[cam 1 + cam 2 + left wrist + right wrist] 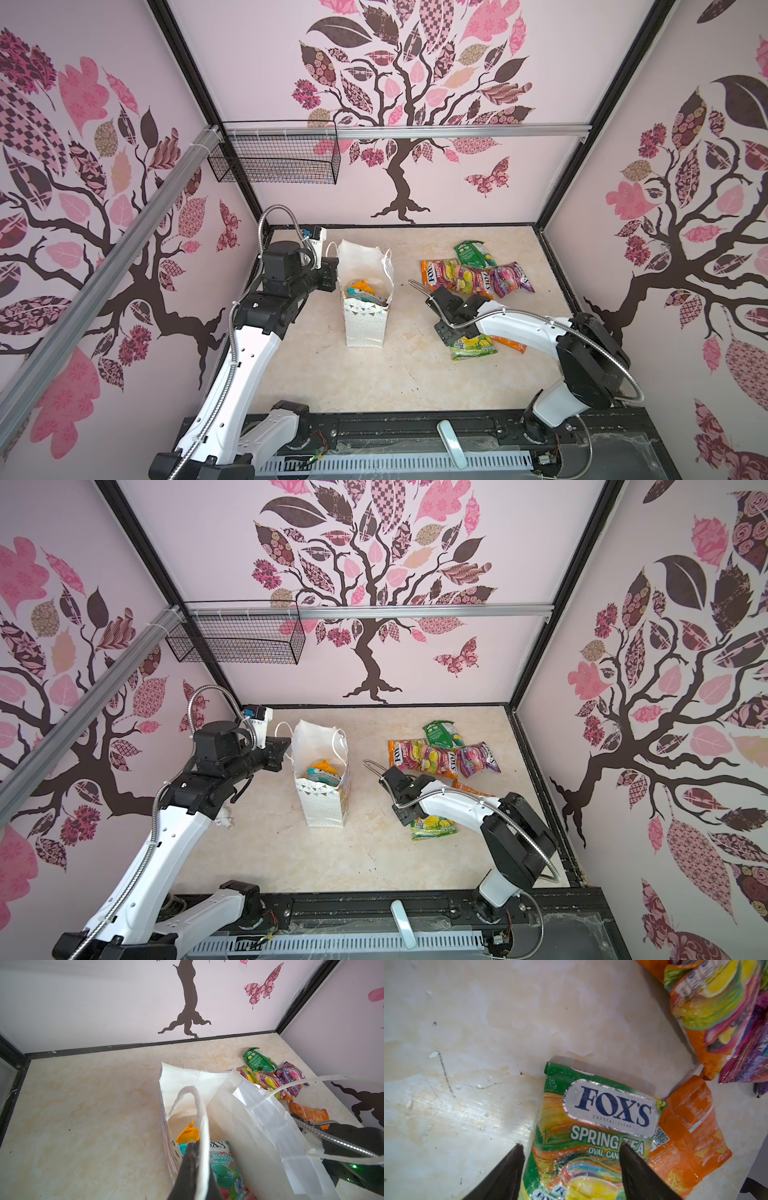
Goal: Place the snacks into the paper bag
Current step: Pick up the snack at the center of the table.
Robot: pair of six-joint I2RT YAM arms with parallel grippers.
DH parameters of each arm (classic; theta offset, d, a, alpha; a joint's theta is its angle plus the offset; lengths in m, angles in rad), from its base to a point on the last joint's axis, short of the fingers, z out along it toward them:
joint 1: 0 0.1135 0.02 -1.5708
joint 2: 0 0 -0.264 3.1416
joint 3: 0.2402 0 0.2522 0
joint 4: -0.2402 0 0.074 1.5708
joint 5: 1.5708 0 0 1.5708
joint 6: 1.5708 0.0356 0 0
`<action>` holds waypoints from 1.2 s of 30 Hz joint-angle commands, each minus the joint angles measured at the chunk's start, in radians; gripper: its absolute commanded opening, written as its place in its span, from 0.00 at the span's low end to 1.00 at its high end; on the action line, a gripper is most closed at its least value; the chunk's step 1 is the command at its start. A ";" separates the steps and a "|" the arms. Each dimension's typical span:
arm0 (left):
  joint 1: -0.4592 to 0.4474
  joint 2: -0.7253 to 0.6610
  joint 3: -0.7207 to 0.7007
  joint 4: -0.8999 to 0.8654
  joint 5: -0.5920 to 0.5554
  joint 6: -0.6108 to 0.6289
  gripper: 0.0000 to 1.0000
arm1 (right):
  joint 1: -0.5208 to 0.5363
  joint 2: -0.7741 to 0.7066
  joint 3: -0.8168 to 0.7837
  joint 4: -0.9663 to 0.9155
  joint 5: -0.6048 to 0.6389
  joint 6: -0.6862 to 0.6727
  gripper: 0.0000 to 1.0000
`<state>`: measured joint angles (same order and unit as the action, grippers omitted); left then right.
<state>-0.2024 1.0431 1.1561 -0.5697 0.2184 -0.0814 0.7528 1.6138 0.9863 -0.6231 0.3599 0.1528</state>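
Observation:
The white paper bag (pixel 365 328) stands upright at centre-left, its mouth open. Inside lie a teal pouch (pixel 223 1169) and an orange-yellow one (pixel 188 1133). My left gripper (pixel 194 1144) is shut on the bag's white string handle (pixel 200 1113) at the bag's left rim. My right gripper (pixel 571 1145) hangs open just above a green-yellow FOX'S Spring Tea pouch (pixel 593 1126), one finger on each side, not touching it. An orange pouch (pixel 691 1132) lies beside it. Farther back lie a green pouch (pixel 473 253), an orange FOX'S pouch (pixel 444 276) and a purple one (pixel 513 280).
A black wire mesh basket (pixel 274 160) hangs from the aluminium rail at the back left, above the table. Patterned walls close in the table at the back and on both sides. The right arm (pixel 523 328) lies low over the near snacks.

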 commanded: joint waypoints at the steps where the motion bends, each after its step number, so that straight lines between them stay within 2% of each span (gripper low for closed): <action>1: 0.001 -0.007 -0.017 0.007 0.001 0.005 0.00 | -0.001 0.028 -0.004 -0.026 0.047 -0.003 0.74; 11: 0.001 -0.014 -0.017 0.003 -0.004 0.006 0.00 | -0.001 0.084 -0.027 0.040 0.025 0.025 0.70; 17: 0.000 -0.014 -0.016 0.004 -0.004 0.006 0.00 | 0.000 0.116 -0.026 0.067 0.000 0.032 0.65; 24: 0.000 -0.016 -0.016 0.004 -0.007 0.008 0.00 | -0.001 0.148 -0.027 0.097 -0.005 0.027 0.46; 29: 0.001 -0.017 -0.015 0.002 -0.008 0.007 0.00 | -0.001 0.167 -0.028 0.102 -0.007 0.033 0.27; 36: 0.000 -0.017 -0.016 0.003 -0.008 0.008 0.00 | 0.000 0.136 -0.022 0.105 -0.030 0.039 0.08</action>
<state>-0.2028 1.0420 1.1561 -0.5697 0.2138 -0.0799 0.7589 1.7271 0.9707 -0.4992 0.3817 0.1871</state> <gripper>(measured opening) 0.051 0.091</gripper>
